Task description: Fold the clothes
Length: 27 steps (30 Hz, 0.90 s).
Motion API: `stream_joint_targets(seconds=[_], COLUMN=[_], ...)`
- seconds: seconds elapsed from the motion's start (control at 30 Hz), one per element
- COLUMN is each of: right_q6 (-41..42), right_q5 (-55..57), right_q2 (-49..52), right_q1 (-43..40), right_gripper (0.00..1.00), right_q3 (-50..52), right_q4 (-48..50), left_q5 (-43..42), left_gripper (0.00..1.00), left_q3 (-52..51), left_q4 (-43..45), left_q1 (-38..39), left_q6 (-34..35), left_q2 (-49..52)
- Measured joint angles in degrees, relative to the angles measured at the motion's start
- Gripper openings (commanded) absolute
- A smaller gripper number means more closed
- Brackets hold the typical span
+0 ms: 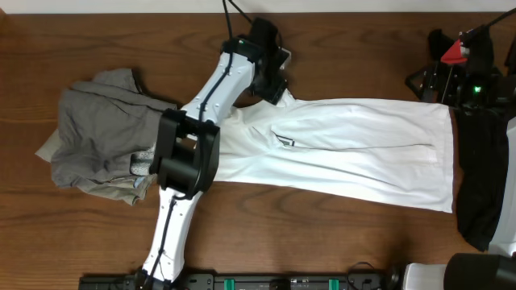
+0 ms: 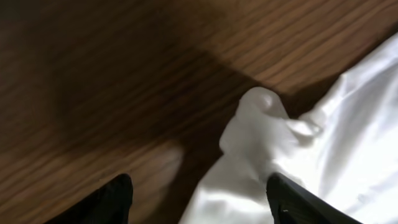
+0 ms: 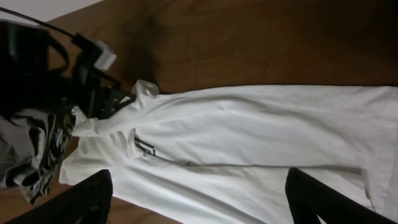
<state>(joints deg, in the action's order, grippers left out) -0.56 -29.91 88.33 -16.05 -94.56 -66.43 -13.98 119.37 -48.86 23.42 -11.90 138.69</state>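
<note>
**Grip points on a part-folded T-shirt**

White T-shirt (image 1: 363, 149), lying as a long flat band across the middle and right of the table (image 1: 322, 250). Its sides are turned in so that only a sliver of dark print (image 1: 286, 142) shows. Grey-khaki pieces (image 1: 97, 137) sit in a loose heap at the left, near the band's left end; the left arm hides whether they touch.

The cloth is judged light, thin and limp. It will likely sag from any single hold, drag on the wood and let its layers slide apart. It is best taken at a corner or along a doubled edge, pinching all layers together, ideally at two corners at once.

The left hand (image 2: 199, 186) stands low over the table at the band's far left corner, fingers (image 2: 118, 202) spread wide and clamping nothing. A bunched corner (image 2: 261, 106) of white cloth stands up just ahead of them. One finger touches or overlaps the cloth; the other is over bare wood.

The right hand (image 3: 199, 190) hangs apart from the shirt at its right end, looking along its length, likewise wide open and empty.
</note>
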Motion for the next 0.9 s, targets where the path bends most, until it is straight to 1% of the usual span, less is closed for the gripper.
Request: stream_joint_targets(seconds=[0.03, 0.07, 0.1, 0.13, 0.17, 0.2, 0.4, 0.57, 0.77, 0.9], right_q6=[0.00, 0.00, 0.00, 0.00, 0.00, 0.00, 0.00, 0.00, 0.00, 0.00], right_q5=[0.00, 0.00, 0.00, 0.00, 0.00, 0.00, 0.00, 0.00, 0.00, -0.02], right_q2=[0.00, 0.00, 0.00, 0.00, 0.00, 0.00, 0.00, -0.02, -0.02, -0.02], right_q1=[0.00, 0.00, 0.00, 0.00, 0.00, 0.00, 0.00, 0.00, 0.00, 0.00], right_gripper=[0.87, 0.87, 0.87, 0.87, 0.87, 0.87, 0.87, 0.87, 0.87, 0.87], right_q3=[0.00, 0.00, 0.00, 0.00, 0.00, 0.00, 0.00, 0.00, 0.00, 0.00], right_q4=[0.00, 0.00, 0.00, 0.00, 0.00, 0.00, -0.07, -0.17, -0.17, -0.20], left_q5=[-0.31, -0.72, -0.98, -1.14, -1.22, -1.36, -1.46, -0.13, 0.83, 0.90], left_gripper=[0.70, 0.63, 0.44, 0.27, 0.13, 0.06, 0.06, 0.06, 0.06, 0.06], left_q3=[0.00, 0.00, 0.00, 0.00, 0.00, 0.00, 0.00, 0.00, 0.02, 1.01], left_q4=[0.33, 0.74, 1.14, 1.33, 1.60, 2.01, 2.80, 1.62, -3.56, -9.88], left_q1=[0.09, 0.26, 0.42, 0.55, 0.68, 0.79, 1.22, 1.22, 2.12, 4.74], left_q6=[-0.07, -0.13, -0.07, 0.17, -0.13, -0.17, -0.31, 0.09, 0.61, 2.25], left_q2=[0.37, 0.59, 0.63, 0.63, 0.63, 0.63, 0.63, -0.11, -5.77, -10.03])
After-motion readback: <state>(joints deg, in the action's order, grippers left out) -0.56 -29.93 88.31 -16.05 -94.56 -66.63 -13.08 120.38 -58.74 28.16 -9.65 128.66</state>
